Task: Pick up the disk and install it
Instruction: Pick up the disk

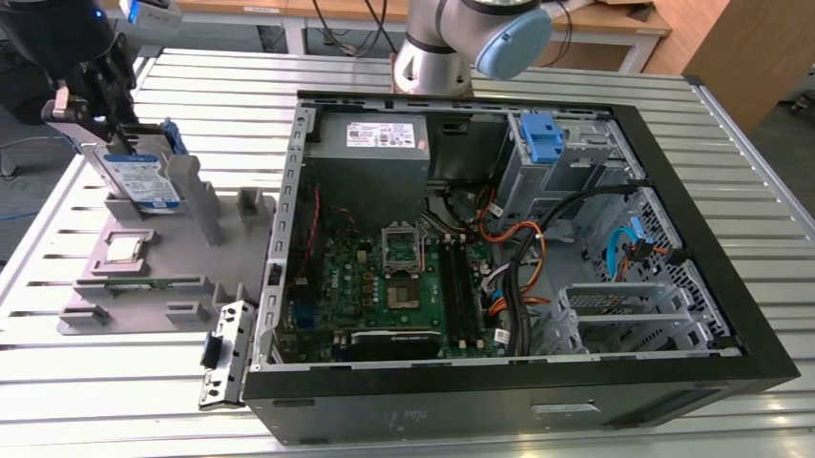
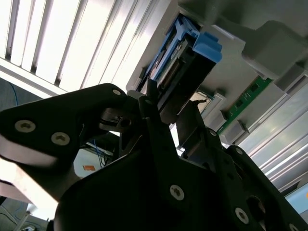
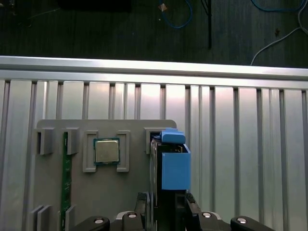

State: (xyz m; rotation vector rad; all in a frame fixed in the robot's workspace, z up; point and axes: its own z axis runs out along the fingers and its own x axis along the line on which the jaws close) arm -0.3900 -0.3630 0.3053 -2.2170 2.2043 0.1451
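Note:
The disk [image 1: 137, 181] is a silver drive with a blue-and-white label and a blue bracket. It stands upright on edge in a slot of the grey holder [image 1: 191, 277] at the exterior view's left, outside the computer case. My black gripper [image 1: 113, 143] is at its top edge. In the first wrist view the disk [image 3: 173, 168] shows edge-on, and the gripper [image 3: 168, 204] has a finger beside each flat side, not yet closed on it. The second wrist view shows the same disk between the fingers of the gripper [image 2: 168, 103].
The open computer case [image 1: 713, 286] lies to the exterior view's right, with a grey power supply box [image 1: 369, 143], a blue latch [image 1: 541, 138] on the drive bay, and cables. The holder also carries a processor chip [image 3: 106, 150] and a green memory stick [image 3: 66, 178]. The arm's base [image 1: 446, 48] stands behind the case.

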